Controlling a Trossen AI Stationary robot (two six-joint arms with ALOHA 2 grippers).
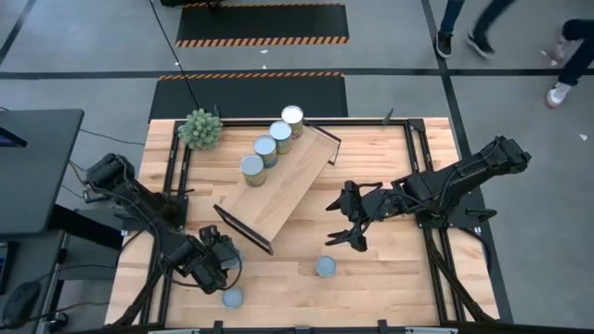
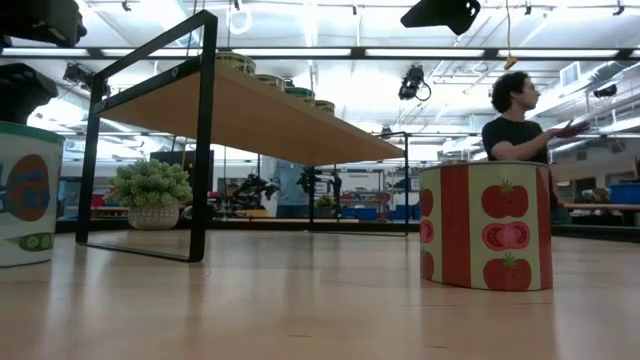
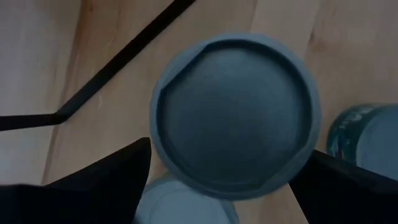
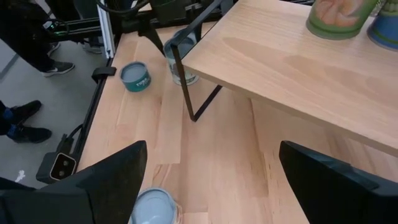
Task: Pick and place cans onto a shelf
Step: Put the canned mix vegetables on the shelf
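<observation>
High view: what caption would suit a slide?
Four cans line the shelf; two open grippers hover nearby.

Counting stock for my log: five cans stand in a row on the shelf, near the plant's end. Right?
Not quite: four cans stand in that row on the shelf, not five, as the high view shows. They do sit toward the plant end.

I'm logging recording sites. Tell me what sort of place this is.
Probably a robotics lab or workshop: hazard-striped floor mats behind the table, ceiling strip lights over workbenches, and a person standing in the open room.
</observation>
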